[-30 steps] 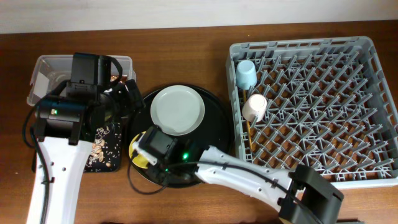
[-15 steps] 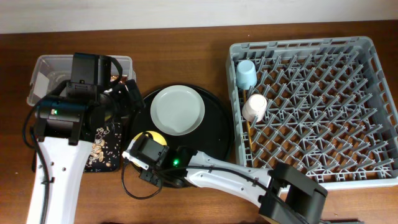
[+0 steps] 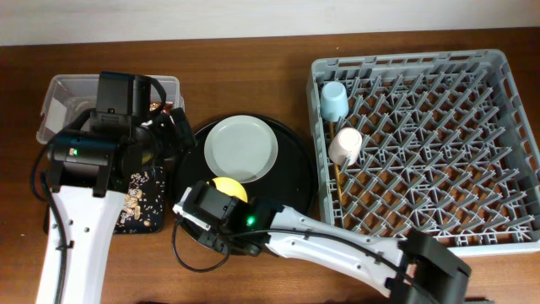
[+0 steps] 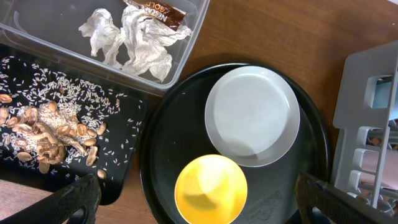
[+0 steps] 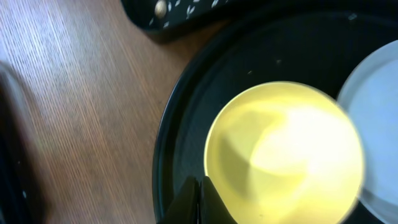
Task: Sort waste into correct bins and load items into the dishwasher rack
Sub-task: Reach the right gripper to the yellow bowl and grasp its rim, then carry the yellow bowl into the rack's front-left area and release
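Note:
The yellow bowl [image 4: 210,188] sits on the near part of the large round black tray [image 4: 161,149], in front of the grey-green plate [image 4: 252,115]. My right gripper [image 5: 200,199] is shut, its tips at the bowl's [image 5: 283,152] left rim with nothing seen between them. In the overhead view the right wrist covers most of the bowl [image 3: 229,189]. My left gripper [image 4: 205,210] is open wide and empty, high above the bowl. The napkin [image 4: 134,37] and wrapper [image 4: 157,12] lie in the clear tub [image 4: 186,43]. Food scraps [image 4: 43,127] lie in the shallow black tray [image 4: 127,155].
The grey rack [image 3: 422,139] stands at the right, holding the light-blue cup [image 3: 333,101], the white cup [image 3: 346,145] and the chopsticks [image 3: 337,173] along its left side. The plate [image 3: 240,149] sits between the arms and the rack. Bare wood lies left of the round tray [image 5: 74,93].
My right wrist swung left over the bowl, then back right. More of the bowl's upper right now shows in the overhead view. The left arm has not moved.

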Robot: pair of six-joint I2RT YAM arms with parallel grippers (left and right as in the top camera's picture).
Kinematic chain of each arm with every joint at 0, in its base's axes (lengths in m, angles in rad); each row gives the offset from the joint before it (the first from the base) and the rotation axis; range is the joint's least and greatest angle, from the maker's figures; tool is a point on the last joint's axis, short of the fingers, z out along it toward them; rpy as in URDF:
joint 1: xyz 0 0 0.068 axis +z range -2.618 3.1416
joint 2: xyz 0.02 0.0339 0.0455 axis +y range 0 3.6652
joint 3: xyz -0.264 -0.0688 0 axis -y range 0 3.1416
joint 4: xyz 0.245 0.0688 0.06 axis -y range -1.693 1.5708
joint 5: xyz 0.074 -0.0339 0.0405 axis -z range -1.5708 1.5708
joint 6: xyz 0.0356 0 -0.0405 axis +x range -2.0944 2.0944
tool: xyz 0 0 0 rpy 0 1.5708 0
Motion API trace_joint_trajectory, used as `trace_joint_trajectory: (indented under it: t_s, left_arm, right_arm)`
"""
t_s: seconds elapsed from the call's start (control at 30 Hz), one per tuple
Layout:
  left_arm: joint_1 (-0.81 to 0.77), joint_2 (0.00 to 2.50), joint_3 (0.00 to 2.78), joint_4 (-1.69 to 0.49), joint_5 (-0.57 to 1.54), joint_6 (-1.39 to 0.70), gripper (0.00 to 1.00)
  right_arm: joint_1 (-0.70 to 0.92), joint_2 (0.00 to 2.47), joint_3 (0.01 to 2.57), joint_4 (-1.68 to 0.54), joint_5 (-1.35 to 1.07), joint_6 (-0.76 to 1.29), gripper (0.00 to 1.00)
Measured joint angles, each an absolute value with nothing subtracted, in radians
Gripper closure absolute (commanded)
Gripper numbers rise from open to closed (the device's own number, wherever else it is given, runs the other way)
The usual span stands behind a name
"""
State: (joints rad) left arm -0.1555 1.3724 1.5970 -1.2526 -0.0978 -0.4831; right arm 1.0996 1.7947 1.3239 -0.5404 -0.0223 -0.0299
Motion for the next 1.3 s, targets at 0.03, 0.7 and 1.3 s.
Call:
trace_joint_trajectory:
  t_s: [0.03, 0.7, 1.3]
  left_arm:
    - [-0.155, 1.372, 1.597, -1.253, -0.098, -0.483, 0.01]
    - [-0.155, 1.372, 1.597, -1.253, -0.098, -0.483, 0.01]
    - [-0.155, 1.372, 1.597, -1.252, -0.098, -0.483, 0.01]
  right_arm:
    - [1.100, 1.778, 1.325, -0.571, -0.008, -0.019, 0.73]
    - [1.100, 1.980, 1.325, -0.421, 0.009, 0.015, 0.96]
    - [0.081, 1.256, 1.244, -1.030, -0.982, 0.090, 0.96]
